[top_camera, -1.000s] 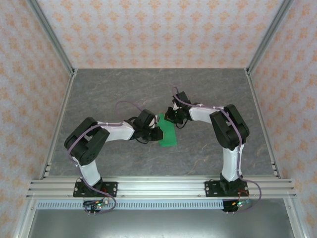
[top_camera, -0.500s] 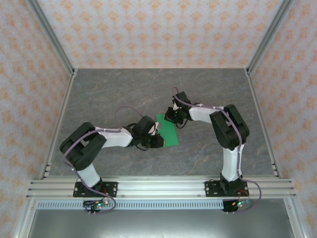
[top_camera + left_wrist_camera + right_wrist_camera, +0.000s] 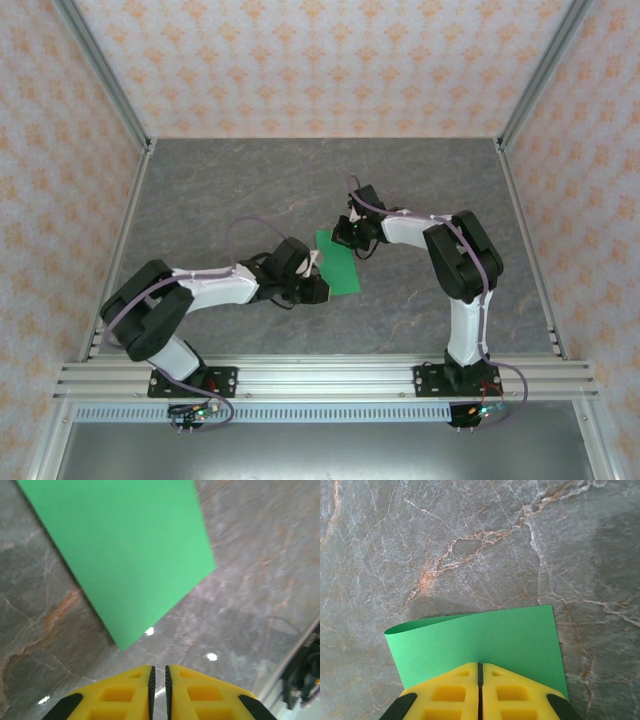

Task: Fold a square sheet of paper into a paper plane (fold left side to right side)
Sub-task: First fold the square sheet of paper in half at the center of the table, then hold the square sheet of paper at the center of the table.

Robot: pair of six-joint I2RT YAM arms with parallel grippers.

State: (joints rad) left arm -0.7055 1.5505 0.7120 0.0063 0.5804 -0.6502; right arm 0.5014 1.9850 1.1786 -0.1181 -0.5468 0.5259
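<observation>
From above, the paper [image 3: 339,265] lies on the table [image 3: 250,180] between the two arms. It is a narrow rectangle rather than a full square, so we judge the side-to-side fold is already laid over. The left gripper [image 3: 317,288] sits just beside its near left edge, and the right gripper [image 3: 345,236] is on its far end.

From the left wrist, the left gripper [image 3: 159,668] has its jaws drawn almost together. Only a thin slit shows between them, and nothing is in it. The paper [image 3: 125,555] lies ahead, apart from the tips, with its nearest corner pointing towards us. A shadow under that edge suggests it sits slightly off the table.

From the right wrist, the right gripper [image 3: 480,664] is clenched tight, its tips on the paper [image 3: 480,635]. The sheet spreads flat to both sides of the tips, so we take this as pressing down rather than pinching. At the left edge the paper bends round in a soft loop, not a sharp crease.

By our reckoning the first fold is only roughly made and its edge needs flattening. We see no pointed nose or wings, so those folds are all left to do.
</observation>
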